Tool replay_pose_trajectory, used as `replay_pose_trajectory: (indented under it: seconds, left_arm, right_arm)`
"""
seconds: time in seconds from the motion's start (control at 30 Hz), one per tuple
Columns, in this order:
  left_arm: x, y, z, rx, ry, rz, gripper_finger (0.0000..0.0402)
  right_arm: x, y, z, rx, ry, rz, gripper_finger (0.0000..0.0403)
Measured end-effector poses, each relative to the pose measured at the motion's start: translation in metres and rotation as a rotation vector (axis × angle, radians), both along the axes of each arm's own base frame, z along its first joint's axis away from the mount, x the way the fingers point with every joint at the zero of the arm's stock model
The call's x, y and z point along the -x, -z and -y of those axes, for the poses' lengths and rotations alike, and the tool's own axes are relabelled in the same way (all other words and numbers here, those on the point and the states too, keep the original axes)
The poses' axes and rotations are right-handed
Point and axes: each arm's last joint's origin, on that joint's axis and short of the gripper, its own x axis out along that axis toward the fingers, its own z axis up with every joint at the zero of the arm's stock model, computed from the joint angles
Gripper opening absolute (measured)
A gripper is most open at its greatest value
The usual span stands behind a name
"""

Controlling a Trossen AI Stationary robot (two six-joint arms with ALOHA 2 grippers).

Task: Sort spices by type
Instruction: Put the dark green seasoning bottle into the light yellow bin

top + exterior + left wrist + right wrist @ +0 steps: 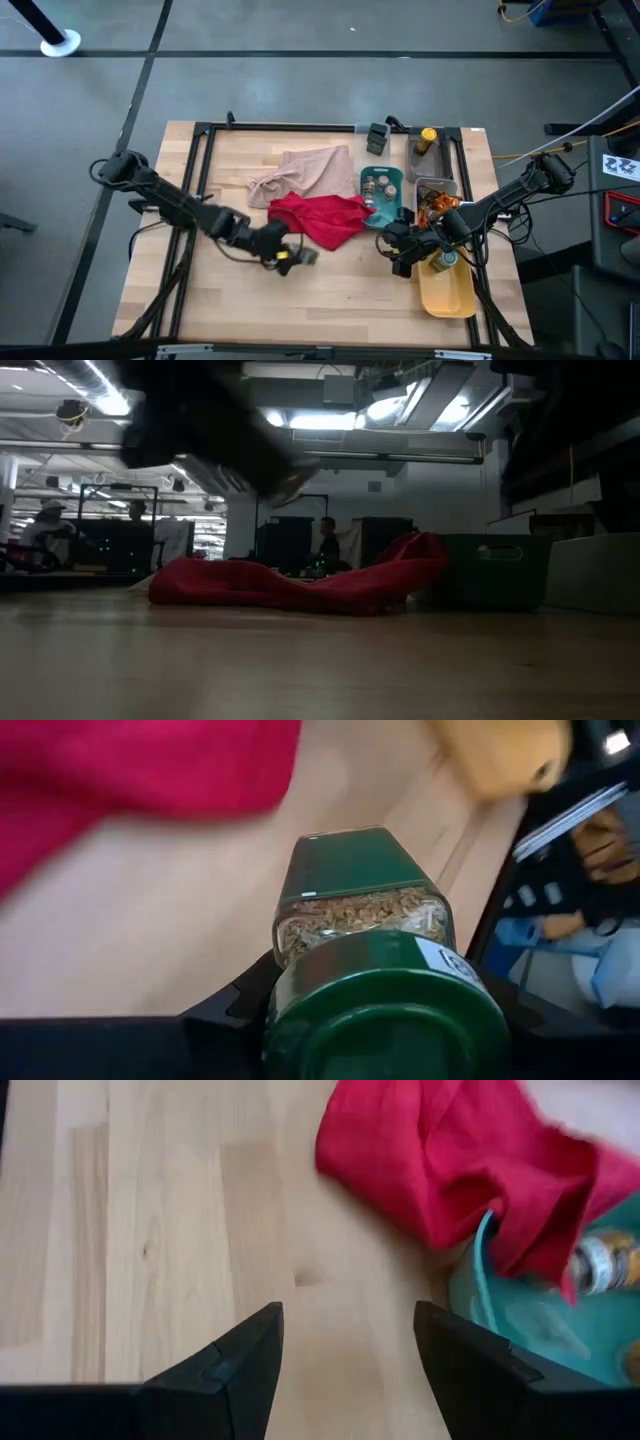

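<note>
Left gripper point(290, 258) clamps green-lidded spice jar point(365, 955) just below red cloth point(325, 218) | left wrist view alone reveals dried herbs | right gripper point(345, 1355) spread, empty, beside teal tray point(520, 1335)

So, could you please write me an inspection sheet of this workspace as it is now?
Surface: wooden table, bare at the front.
Job's things: green-lidded spice jar in the left gripper; small jars in the teal tray; brown-orange sachets in the clear tray; yellow-capped bottle at the back right; one jar in the yellow tray.
Clutter: red cloth overlapping the teal tray's edge; beige cloth behind it.
Grippers: left shut on the jar; right gripper open above bare wood beside the teal tray.
Cables: yellow and white leads off the table's right.
Surroundings: people in the room behind.
</note>
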Motion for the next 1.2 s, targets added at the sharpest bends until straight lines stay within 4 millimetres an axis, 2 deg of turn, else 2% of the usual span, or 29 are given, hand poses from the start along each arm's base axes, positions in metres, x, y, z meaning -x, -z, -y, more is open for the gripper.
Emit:
replay_pose_trajectory:
  seconds: [0.23, 0.4, 0.57, 0.83, 1.2]
  left_arm:
    - [-0.024, -0.009, -0.033, -0.186, 0.052, 0.165, 0.0185]
    - [-0.043, 0.0, -0.04, -0.283, 0.103, 0.238, 0.0185]
    - [-0.059, 0.015, -0.036, -0.305, 0.196, 0.303, 0.0185]
    - [-0.071, 0.033, -0.018, -0.346, 0.296, 0.346, 0.0185]
    - [-0.097, 0.038, -0.008, -0.423, 0.348, 0.353, 0.0185]
  right_arm:
    - [-0.014, -0.009, 0.005, 0.002, 0.091, 0.17, 0.0225]
    - [-0.027, -0.017, 0.013, -0.072, 0.091, 0.261, 0.0225]
    - [-0.039, -0.024, 0.025, -0.145, -0.118, 0.3, 0.0225]
    - [-0.053, -0.026, 0.048, -0.293, -0.187, 0.328, 0.0225]
    - [-0.075, -0.003, 0.038, -0.402, -0.306, 0.292, 0.0225]
